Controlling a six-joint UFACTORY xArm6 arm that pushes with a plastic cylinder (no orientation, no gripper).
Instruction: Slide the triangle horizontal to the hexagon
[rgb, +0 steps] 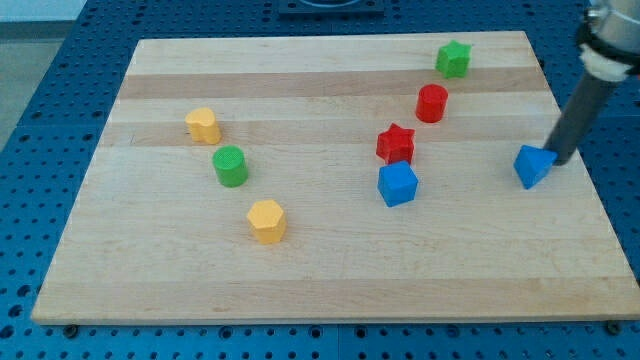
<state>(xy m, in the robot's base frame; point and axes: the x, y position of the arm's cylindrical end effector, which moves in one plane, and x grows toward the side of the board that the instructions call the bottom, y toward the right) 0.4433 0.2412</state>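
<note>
My tip (556, 157) sat at the view's right of the worktop (330, 270), touching or just beside the upper right edge of the blue triangle (533, 166). The arm carried no hand at all, only the dark rod, so nothing was gripped and the block lay free on the wood. The yellow hexagon (267, 221) lay well apart from it, far toward the view's left and somewhat lower, nearer the view's bottom. So the triangle lay just left and below the tip, and the hexagon's row lay lower again. By my judgement, a push from that upper right contact would drive the triangle down and left, which suited the task. The blue cube (398, 185) stood between the two, slightly above the hexagon's level, and could be clipped on a long leftward slide
</note>
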